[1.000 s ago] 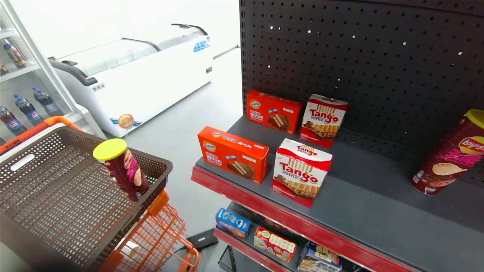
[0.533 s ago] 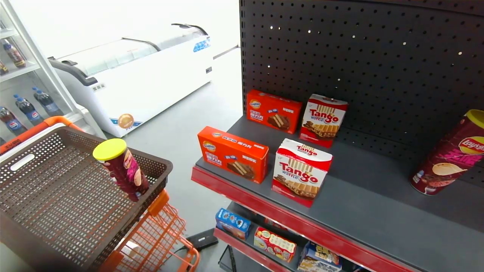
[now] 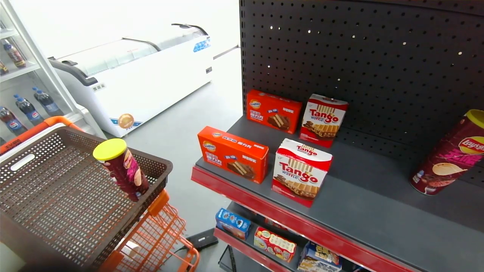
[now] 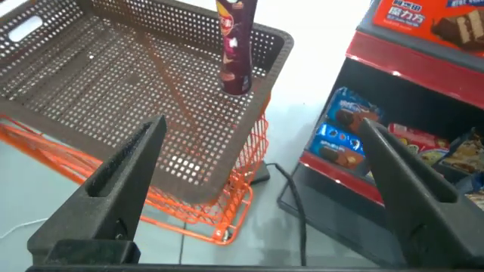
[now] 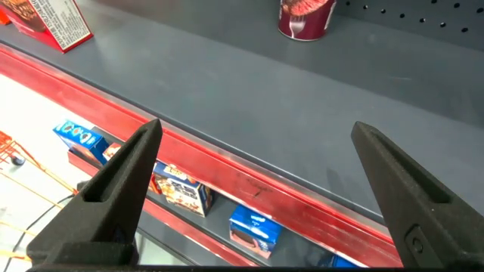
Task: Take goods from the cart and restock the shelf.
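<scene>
Two end effectors, both spread wide. The left end effector (image 4: 259,127) is held above basket height on the near side of the cart (image 3: 159,234), its fingers angled towards the near corner of the brown basket (image 3: 56,196) that sits on the cart. A crisp can (image 3: 121,170) with a yellow lid stands tilted inside the basket, against its wall on the shelf side. The right end effector (image 5: 257,130) is held out just in front of the shelf's red front edge, pointing in over the grey board. A second can (image 3: 450,155) stands at the back of the shelf, well apart from the orange boxes (image 3: 232,154) and wafer boxes (image 3: 302,172).
</scene>
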### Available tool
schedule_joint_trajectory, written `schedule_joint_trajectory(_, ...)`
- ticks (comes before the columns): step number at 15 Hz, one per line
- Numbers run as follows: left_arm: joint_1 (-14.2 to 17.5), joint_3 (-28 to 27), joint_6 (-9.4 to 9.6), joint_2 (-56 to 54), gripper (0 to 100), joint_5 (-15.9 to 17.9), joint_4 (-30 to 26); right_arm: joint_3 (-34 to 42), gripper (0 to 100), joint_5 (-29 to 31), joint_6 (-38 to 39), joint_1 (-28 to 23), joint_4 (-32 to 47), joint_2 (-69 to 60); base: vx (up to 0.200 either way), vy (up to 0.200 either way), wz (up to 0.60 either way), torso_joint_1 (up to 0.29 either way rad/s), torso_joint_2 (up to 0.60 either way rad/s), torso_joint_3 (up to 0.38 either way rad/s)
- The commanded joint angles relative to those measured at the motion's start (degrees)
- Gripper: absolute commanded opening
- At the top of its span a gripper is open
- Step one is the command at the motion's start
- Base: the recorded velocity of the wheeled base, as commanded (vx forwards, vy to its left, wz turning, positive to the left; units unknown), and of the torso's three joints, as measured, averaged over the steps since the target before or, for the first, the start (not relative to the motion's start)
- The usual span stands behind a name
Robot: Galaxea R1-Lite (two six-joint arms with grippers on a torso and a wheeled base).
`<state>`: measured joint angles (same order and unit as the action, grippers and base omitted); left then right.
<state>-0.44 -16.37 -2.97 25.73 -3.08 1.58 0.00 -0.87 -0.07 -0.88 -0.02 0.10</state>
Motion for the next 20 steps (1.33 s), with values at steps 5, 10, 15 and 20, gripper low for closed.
schedule_joint_trajectory(5,6.7,-1.6,7.54,39.1,100,2.3,24.7,0.0,100,0.0,0.0,0.0,0.0,0.1,0.0,0.0,0.0,0.0,0.0,0.0)
schedule_joint_trajectory(10,6.9,4.9,7.98,62.9,100,2.1,61.8,0.0,100,0.0,0.0,0.0,-0.1,0.1,0.0,0.0,0.0,0.0,0.0,0.0)
schedule_joint_trajectory(15,6.9,3.0,7.46,80.5,100,2.1,80.4,0.0,100,0.0,0.0,0.0,-0.1,0.1,0.0,0.0,0.0,0.0,0.0,0.0)
schedule_joint_trajectory(20,6.6,-6.0,7.37,92.6,100,2.1,88.4,0.0,100,0.0,0.0,0.0,-0.1,0.1,0.0,0.0,0.0,0.0,0.0,0.0)
